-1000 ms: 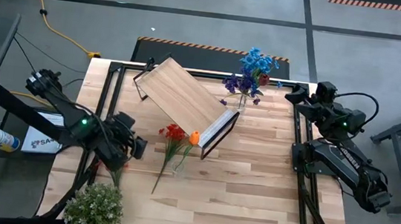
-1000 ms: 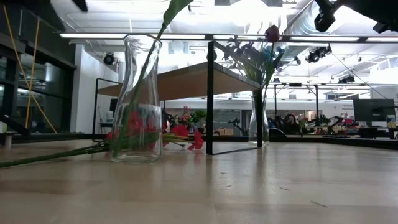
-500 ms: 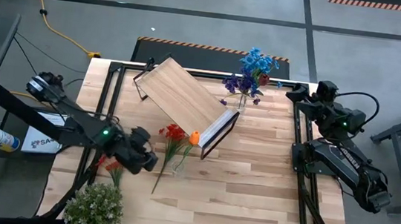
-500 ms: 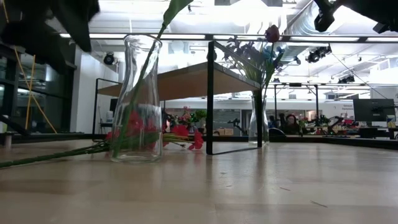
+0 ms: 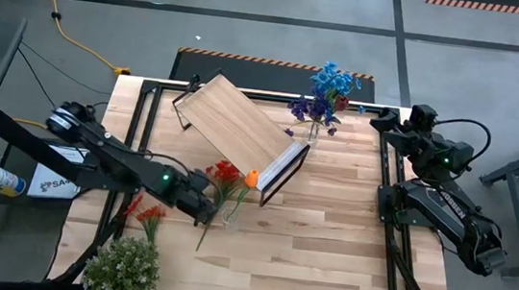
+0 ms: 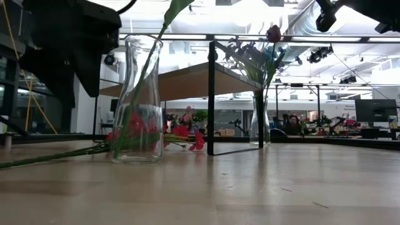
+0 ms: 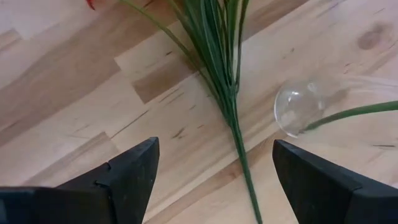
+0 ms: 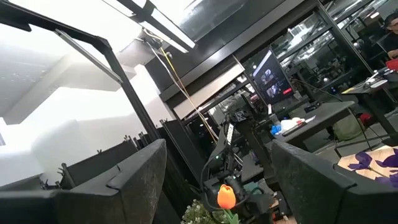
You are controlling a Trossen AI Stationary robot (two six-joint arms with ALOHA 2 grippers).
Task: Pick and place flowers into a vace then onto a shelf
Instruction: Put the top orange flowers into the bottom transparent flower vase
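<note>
left gripper (image 5: 203, 207) now over stems (image 7: 225, 93), fingers apart, gripper also in overhead view

Overhead and table-level views share the shelf (image 5: 242, 129).

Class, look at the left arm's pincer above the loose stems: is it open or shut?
Open. In the left wrist view the left pincer shows two fingers set wide apart, with green stems lying on the table between them, ungripped.

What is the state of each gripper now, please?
Left gripper: jaws open, holding nothing, over the green stems.
Right gripper: jaws open, holding nothing, parked at the table's right edge.
</note>
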